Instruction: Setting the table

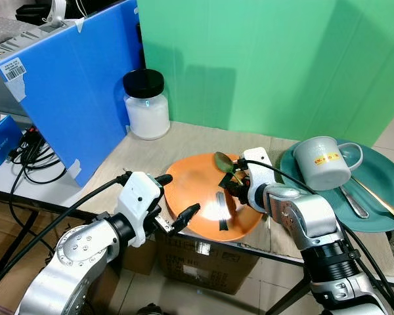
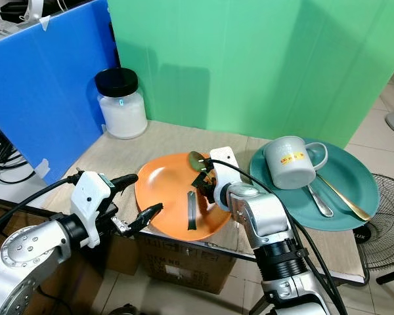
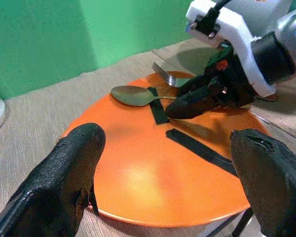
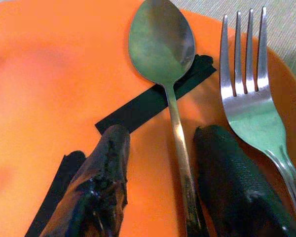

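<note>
Orange plate (image 4: 49, 74); right gripper (image 4: 160, 182) parted astride spoon (image 4: 165, 54)

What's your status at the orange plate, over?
Right gripper open, fingers astride the gold spoon on the orange plate. Left gripper open at plate's near rim. Fork lies close beside the spoon.

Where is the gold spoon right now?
The gold spoon lies on the orange plate at its far right side, beside a silver fork, with the right hand straddling its handle.
</note>
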